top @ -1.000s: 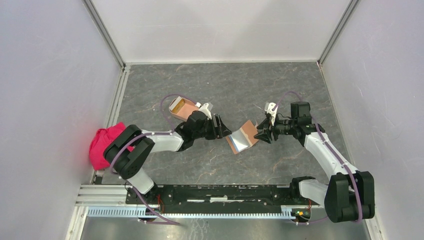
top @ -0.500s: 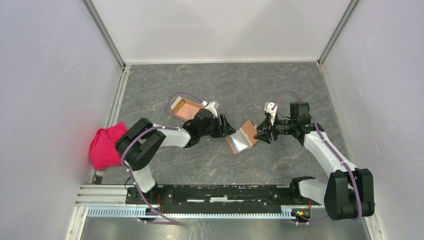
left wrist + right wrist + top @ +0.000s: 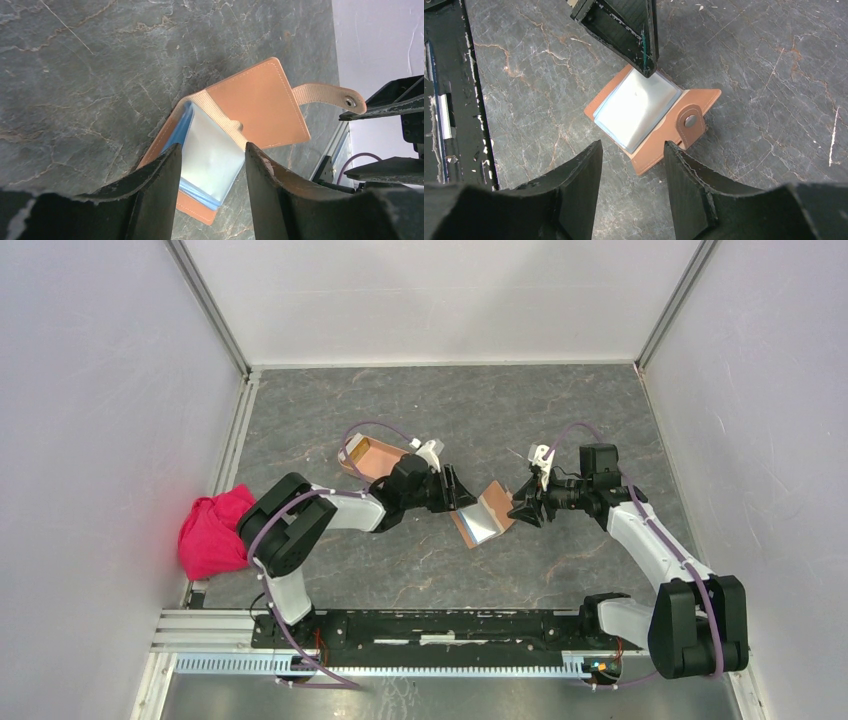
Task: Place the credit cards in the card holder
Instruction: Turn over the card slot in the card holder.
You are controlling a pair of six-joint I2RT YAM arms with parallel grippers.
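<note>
I am working over a dark grey table (image 3: 450, 410) veined with rust, and it is sitting boxed in by pale walls (image 3: 440, 300) at the back and on both sides. A black bar (image 3: 450, 625) is running along the bottom edge of the top view, where my arms are bolted. A red cloth (image 3: 212, 530) is lying bunched against the left wall.

An open box (image 3: 378, 458), salmon-pink with a low rim, is sitting left of centre, just behind my left wrist. It is showing a pale strip (image 3: 350, 448) at its left end, and I cannot tell what that is.

The card holder, a brown wallet (image 3: 482, 518), is lying open in the middle of the table, between my two grippers. Its clear, blue-edged sleeves (image 3: 634, 107) are fanning up from the lower half. Whether anything is sitting in them I cannot tell. Its snap tab (image 3: 689, 122) is sticking out on the right.

I am keeping my left gripper (image 3: 212, 150) spread, with its fingers framing the sleeves in the left wrist view. In the right wrist view one fingertip is reaching the sleeves' upper edge. I am pinching nothing that I can see.

I am holding my right gripper (image 3: 633, 145) spread too, hovering at the wallet's right side with the tab just beside one finger.
</note>
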